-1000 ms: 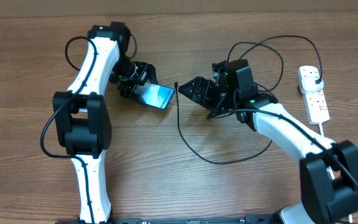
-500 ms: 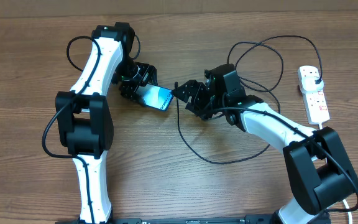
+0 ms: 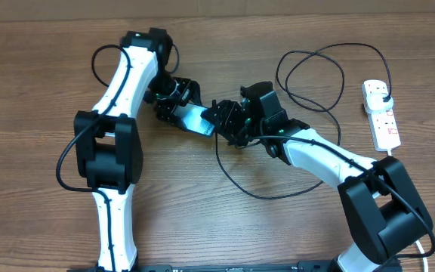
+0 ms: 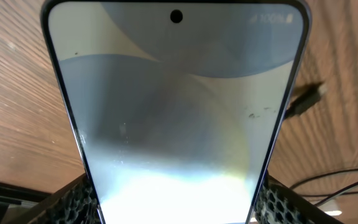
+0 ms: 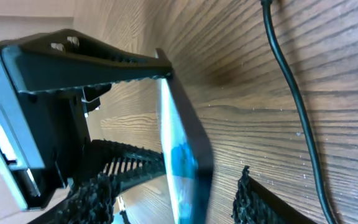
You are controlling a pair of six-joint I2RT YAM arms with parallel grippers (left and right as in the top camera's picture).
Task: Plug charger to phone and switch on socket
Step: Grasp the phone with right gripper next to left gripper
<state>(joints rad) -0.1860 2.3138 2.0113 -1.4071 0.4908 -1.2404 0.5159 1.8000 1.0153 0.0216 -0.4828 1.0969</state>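
My left gripper (image 3: 178, 108) is shut on the phone (image 3: 197, 119) and holds it tilted just above the table. In the left wrist view the phone's lit screen (image 4: 173, 112) fills the frame, gripped at both edges. My right gripper (image 3: 219, 121) is open, with its fingers either side of the phone's free end; in the right wrist view the phone (image 5: 182, 162) stands edge-on between them. The charger's black cable (image 3: 236, 181) loops on the table, and its plug tip (image 4: 306, 99) lies loose beside the phone. The white socket (image 3: 384, 121) lies at the far right.
The charger's white adapter (image 3: 384, 94) sits in the socket's far end. Cable loops (image 3: 308, 75) lie between the right arm and the socket. The socket's white cord (image 3: 393, 155) runs off toward the front right.
My right gripper has moved left, from beside the cable to around the phone's end. My left gripper has shifted the phone slightly right, toward it.
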